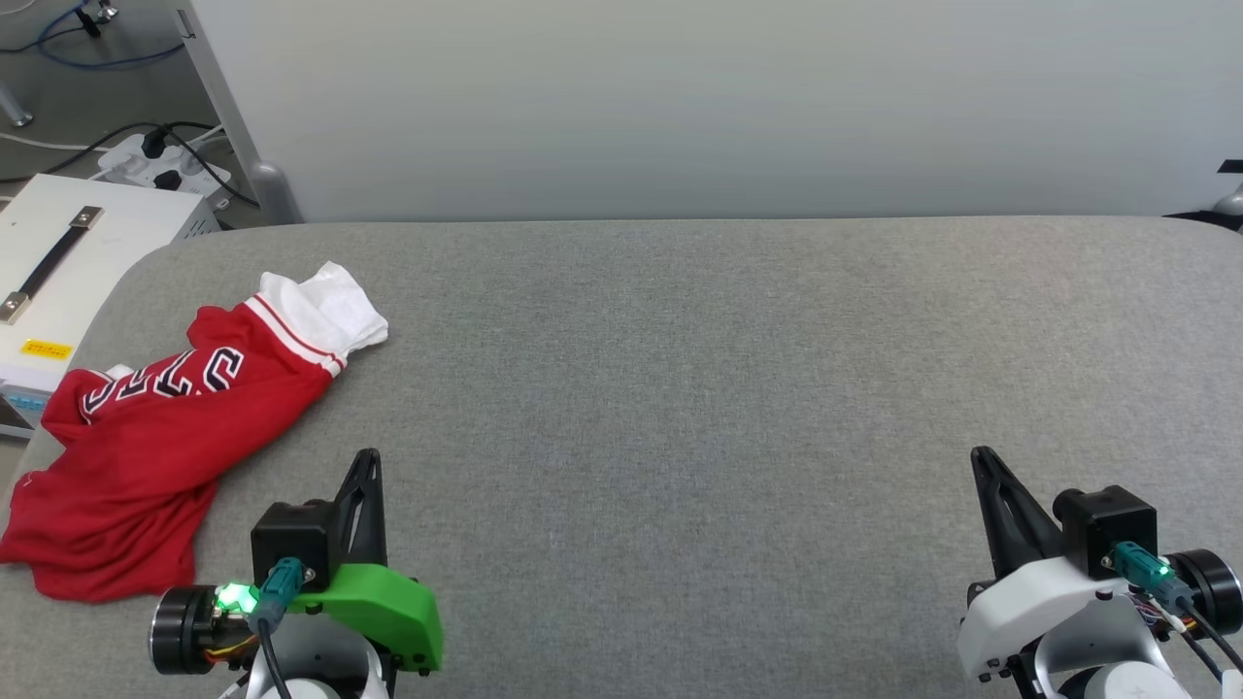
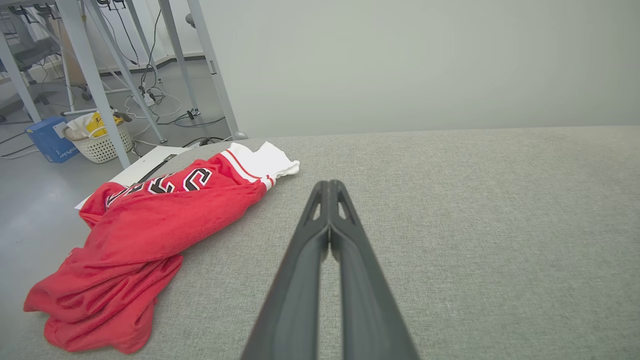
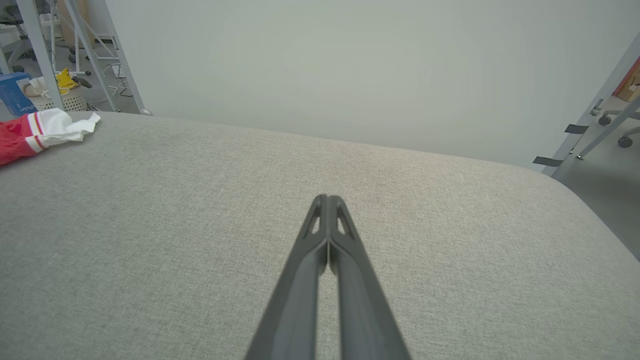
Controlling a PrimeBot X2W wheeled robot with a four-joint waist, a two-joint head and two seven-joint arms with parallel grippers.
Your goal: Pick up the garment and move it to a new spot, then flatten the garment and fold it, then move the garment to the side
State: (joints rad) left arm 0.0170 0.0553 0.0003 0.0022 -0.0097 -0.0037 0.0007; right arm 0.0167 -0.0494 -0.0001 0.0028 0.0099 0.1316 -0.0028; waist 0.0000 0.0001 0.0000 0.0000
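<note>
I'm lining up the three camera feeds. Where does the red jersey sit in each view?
Head view: garment at the lower left, crumpled on the left end of the grey table.
Left wrist view: garment on the left, beside the shut left pincer.
Right wrist view: garment at the upper-left edge, mostly cut off, white sleeve showing.
Shared landmark: the pale wall behind the table's far edge.

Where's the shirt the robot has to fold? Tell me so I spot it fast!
Find the big grey table and go to its left edge, beside the white box. The garment lies crumpled there, ahead and left of the left gripper. It alone is bright red, with a white sleeve and black letters.
</note>
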